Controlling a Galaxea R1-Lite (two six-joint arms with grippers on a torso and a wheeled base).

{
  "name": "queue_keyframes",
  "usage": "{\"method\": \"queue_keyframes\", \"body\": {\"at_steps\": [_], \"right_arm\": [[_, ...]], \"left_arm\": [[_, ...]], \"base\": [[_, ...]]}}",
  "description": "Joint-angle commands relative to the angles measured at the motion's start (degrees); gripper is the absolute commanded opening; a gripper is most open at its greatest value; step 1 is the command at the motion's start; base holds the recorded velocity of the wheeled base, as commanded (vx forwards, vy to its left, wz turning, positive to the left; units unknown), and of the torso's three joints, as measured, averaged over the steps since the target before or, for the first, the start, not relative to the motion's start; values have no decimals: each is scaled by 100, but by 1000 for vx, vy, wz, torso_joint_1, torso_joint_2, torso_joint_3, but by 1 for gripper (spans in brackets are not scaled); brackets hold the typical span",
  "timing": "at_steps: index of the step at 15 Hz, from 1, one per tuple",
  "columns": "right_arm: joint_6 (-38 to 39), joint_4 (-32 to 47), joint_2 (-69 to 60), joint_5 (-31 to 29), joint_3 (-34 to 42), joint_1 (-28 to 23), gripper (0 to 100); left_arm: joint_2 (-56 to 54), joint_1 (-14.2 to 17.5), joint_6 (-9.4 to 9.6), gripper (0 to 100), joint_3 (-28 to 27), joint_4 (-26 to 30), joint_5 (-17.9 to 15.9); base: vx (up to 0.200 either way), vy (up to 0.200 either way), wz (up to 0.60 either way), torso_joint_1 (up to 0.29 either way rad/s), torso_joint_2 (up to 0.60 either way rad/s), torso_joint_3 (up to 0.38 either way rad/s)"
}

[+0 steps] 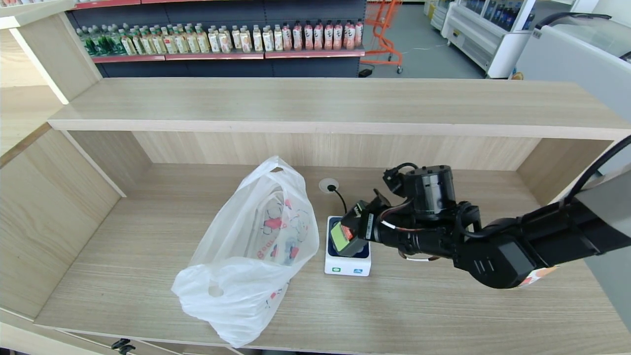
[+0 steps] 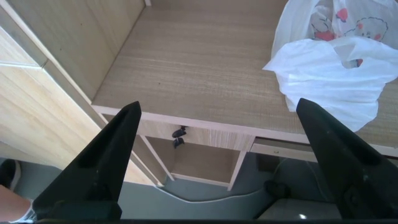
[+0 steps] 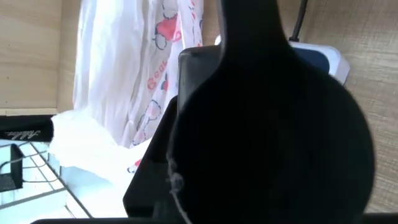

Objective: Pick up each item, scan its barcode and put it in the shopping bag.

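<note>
My right gripper (image 1: pixel 351 230) is shut on a small green and red packet (image 1: pixel 340 237), held just above the blue top of the white barcode scanner (image 1: pixel 347 264). The white plastic shopping bag (image 1: pixel 256 241) slumps on the counter directly left of the scanner, with cartoon prints on its plastic. In the right wrist view a dark mass (image 3: pixel 267 137) close to the lens hides most of the scene, with the bag (image 3: pixel 118 74) and a corner of the scanner (image 3: pixel 329 59) behind it. My left gripper (image 2: pixel 217 106) is open off the counter's front left edge, apart from the bag (image 2: pixel 336 62).
A black cable runs from a round grommet (image 1: pixel 329 185) to the scanner. A white and red item peeks out under my right forearm. The counter (image 1: pixel 123 256) sits in a wooden alcove with side walls and a raised shelf (image 1: pixel 315 103) behind.
</note>
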Motion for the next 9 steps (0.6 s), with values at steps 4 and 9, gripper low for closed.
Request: {"method": "queue_keyframes", "body": {"at_steps": [4, 9], "right_arm": [[-2497, -5, -2612, -3, 1173, -240, 0], [-3631, -137, -3675, -39, 2579, -460, 0]], "left_arm": [[-2, 1, 1, 100, 0, 1, 3], [-2, 1, 1, 100, 0, 1, 3]], "base": [[0, 0, 0, 0, 0, 0], [0, 0, 0, 0, 0, 0]]}}
